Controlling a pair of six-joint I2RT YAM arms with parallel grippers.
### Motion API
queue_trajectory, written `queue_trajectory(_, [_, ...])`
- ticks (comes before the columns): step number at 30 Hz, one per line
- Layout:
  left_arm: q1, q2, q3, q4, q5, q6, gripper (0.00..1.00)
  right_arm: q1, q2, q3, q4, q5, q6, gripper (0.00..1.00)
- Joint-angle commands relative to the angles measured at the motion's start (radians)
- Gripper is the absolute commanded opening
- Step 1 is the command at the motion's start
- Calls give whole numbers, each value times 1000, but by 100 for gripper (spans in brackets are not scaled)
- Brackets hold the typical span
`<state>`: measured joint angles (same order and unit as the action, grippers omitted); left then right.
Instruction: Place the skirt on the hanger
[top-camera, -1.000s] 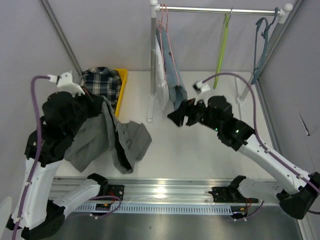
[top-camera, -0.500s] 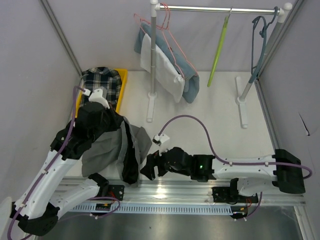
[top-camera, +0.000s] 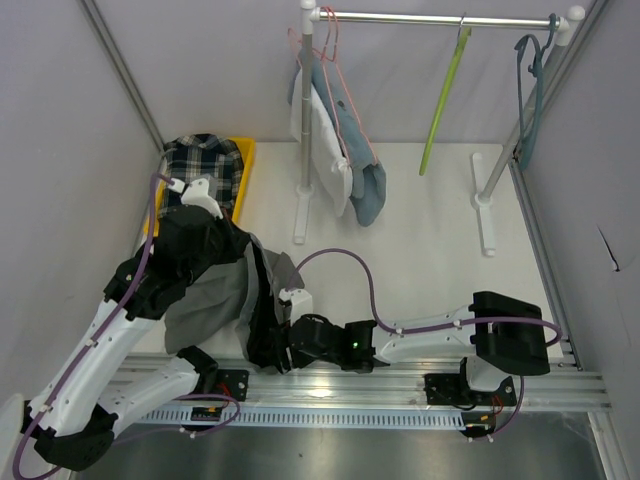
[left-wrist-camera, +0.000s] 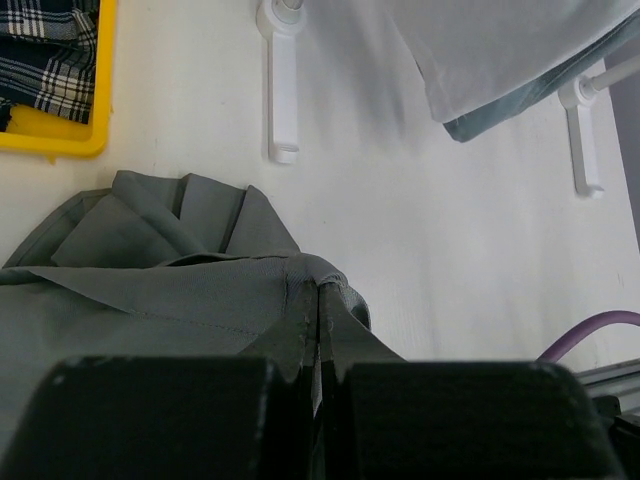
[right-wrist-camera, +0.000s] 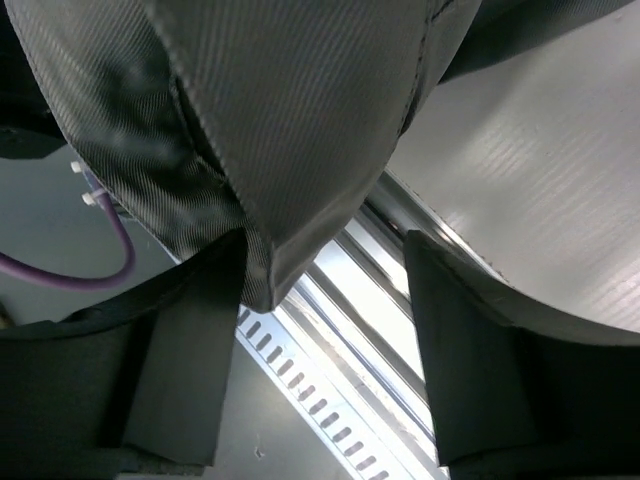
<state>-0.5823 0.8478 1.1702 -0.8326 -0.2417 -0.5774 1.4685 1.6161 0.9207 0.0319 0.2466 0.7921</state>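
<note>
**Skirt pinched by left arm, right jaws apart at its hem**

Top view: grey skirt (top-camera: 215, 300) sits at 8 o'clock on the table, bunched and draped under the left arm. The left gripper (left-wrist-camera: 318, 300) is clamped tight on a fold of its fabric.

The right arm lies low along the near rail. The right gripper (right-wrist-camera: 325, 290) has its jaws spread, with the skirt's lower corner hanging between them against one finger (right-wrist-camera: 190, 340); nothing is pinched.

Rack rail (top-camera: 400, 18) at 12 o'clock carries a bare green hanger (top-camera: 440, 100) and a teal hanger (top-camera: 530, 100) at 1 o'clock. Yellow bin (top-camera: 245, 170) at 10 o'clock.
</note>
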Motion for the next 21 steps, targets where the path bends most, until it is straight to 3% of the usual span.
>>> queue_trajectory(1, [-8,-19,-4,58,-18,-18,0,-7,4,29,46,13,38,66])
queue_trajectory(4, [-10,-19,-9,61,-10,-15,0,-22,2,20,62,-3,47,54])
queue_trajectory(7, [-10,-21,-6,64,2,-10,0,-39,-19,7,48,0,52,30])
queue_trajectory(8, [-10,-19,-3,64,8,-3,0,-52,-48,9,28,20,47,16])
queue_trajectory(11, [-10,-10,26,55,30,23,0,-91,-142,26,-123,106,0,1])
queue_trajectory(15, [-10,17,89,36,80,60,0,-219,-385,87,-332,195,-100,0])
queue_trajectory(21, [-10,60,174,15,157,91,0,-413,-554,274,-599,206,-252,0])
